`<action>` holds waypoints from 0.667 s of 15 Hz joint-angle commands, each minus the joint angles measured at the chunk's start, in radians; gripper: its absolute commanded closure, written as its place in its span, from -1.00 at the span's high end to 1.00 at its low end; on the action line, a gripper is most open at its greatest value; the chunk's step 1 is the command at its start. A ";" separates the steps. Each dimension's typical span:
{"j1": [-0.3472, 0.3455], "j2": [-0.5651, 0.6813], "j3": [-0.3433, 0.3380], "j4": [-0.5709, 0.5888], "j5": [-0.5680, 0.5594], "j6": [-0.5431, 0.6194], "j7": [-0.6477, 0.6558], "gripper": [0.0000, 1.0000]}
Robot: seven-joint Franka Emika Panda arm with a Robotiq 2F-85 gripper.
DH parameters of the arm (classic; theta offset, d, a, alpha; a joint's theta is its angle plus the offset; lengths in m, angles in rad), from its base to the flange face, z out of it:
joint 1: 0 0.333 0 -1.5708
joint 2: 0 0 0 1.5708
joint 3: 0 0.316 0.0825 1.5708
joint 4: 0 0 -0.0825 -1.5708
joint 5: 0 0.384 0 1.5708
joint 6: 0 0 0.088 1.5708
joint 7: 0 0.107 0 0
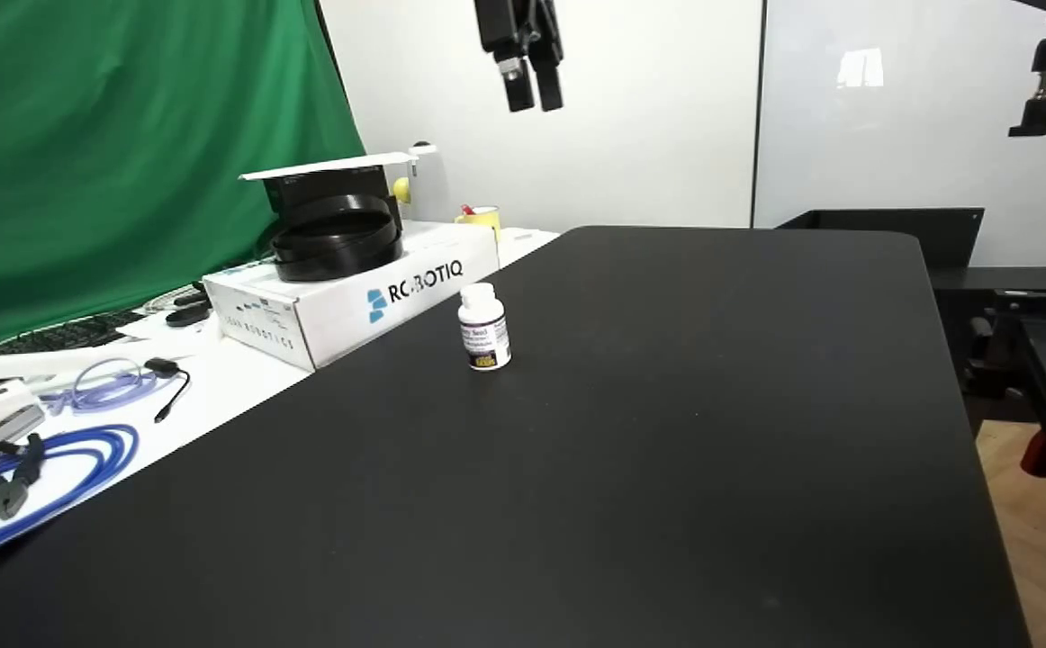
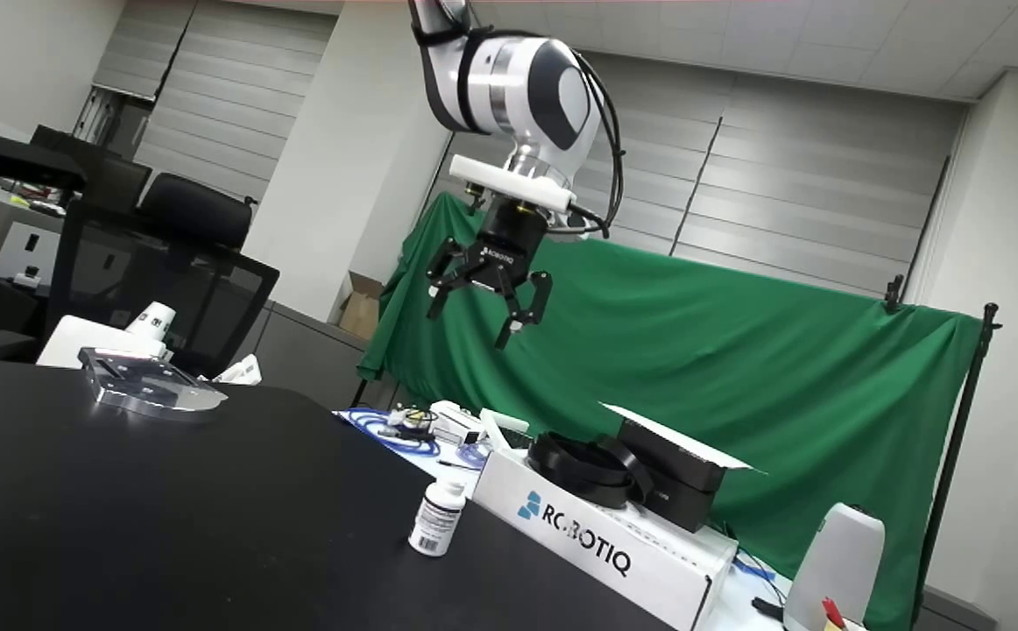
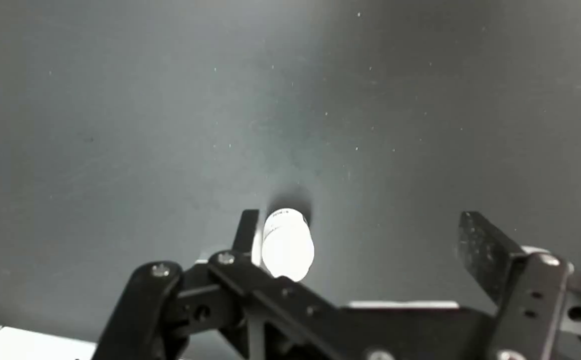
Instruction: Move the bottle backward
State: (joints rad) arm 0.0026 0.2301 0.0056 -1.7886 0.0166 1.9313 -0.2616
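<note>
The bottle is small and white with a white cap and a dark label band, and it stands upright on the black table. It shows in both exterior views, beside the white box (image 1: 484, 328) (image 2: 436, 517). My gripper (image 1: 536, 102) hangs high above the table, well above the bottle. In an exterior view its fingers are spread wide with nothing between them (image 2: 468, 329). In the wrist view the bottle (image 3: 288, 245) appears between the open fingers (image 3: 360, 215), close to the left finger. Part of the gripper hides the bottle's lower edge in that view.
The black table (image 1: 667, 432) carries the bottle. A white Robotiq box (image 1: 352, 292) with black rings (image 1: 338, 238) on it stands on a white table alongside, near the bottle. Blue cables (image 1: 82, 477) lie there too. A clear plate (image 2: 154, 381) sits at the black table's edge.
</note>
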 commanded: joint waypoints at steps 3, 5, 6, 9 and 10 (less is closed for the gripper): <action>0.002 0.100 0.022 0.131 -0.022 -0.026 0.001 1.00; 0.004 0.123 0.023 0.159 -0.023 -0.034 0.001 1.00; 0.004 0.124 0.023 0.163 -0.023 -0.037 0.001 1.00; 0.004 0.124 0.023 0.169 -0.023 -0.044 0.001 1.00; 0.000 0.151 0.020 0.191 -0.019 -0.011 0.007 1.00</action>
State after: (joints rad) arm 0.0146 0.3541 0.0191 -1.6225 -0.0027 1.8910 -0.2628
